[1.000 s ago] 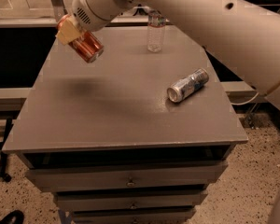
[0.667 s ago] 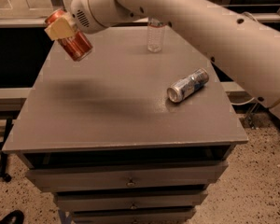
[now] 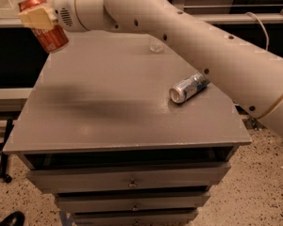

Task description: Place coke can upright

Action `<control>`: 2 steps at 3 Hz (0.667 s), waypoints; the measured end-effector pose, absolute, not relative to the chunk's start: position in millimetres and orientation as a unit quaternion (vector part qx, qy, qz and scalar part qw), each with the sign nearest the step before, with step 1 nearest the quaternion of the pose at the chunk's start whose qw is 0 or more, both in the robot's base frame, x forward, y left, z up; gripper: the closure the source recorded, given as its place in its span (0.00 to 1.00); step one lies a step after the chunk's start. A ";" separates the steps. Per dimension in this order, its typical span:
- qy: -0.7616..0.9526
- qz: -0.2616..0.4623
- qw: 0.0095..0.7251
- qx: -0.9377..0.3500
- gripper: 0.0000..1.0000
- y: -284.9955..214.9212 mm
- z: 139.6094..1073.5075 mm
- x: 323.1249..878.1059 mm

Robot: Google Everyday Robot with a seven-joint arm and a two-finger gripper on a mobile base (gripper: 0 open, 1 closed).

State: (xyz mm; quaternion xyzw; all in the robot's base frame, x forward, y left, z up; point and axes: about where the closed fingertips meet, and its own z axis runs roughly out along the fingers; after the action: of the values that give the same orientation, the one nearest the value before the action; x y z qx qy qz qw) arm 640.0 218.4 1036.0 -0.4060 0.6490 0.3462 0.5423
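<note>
The red coke can [image 3: 49,36] is held in the air over the table's far left corner, tilted a little with its silver top toward the upper left. My gripper [image 3: 39,19] is shut on the coke can around its upper half, its cream-coloured fingers [image 3: 37,18] across the can's front. The white arm runs from the gripper to the right edge of the view and covers the back of the table.
A silver-and-blue can [image 3: 188,87] lies on its side on the right half of the grey table [image 3: 108,107]. The base of a clear plastic bottle [image 3: 156,45] shows under the arm at the back. Drawers sit below the tabletop.
The gripper with the coke can has moved left and up, toward the table's far left corner. The can is closer to upright. The arm now hides most of the bottle.
</note>
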 end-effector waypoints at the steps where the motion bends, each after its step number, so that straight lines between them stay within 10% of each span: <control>1: 0.651 0.344 0.540 -0.407 1.00 216.8 1033.9 640.5; 2: 0.648 0.337 0.553 -0.402 1.00 225.0 1027.4 638.4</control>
State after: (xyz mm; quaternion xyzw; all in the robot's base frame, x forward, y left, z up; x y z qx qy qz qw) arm 638.4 225.0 1027.4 -0.4021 0.6478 0.3368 0.5525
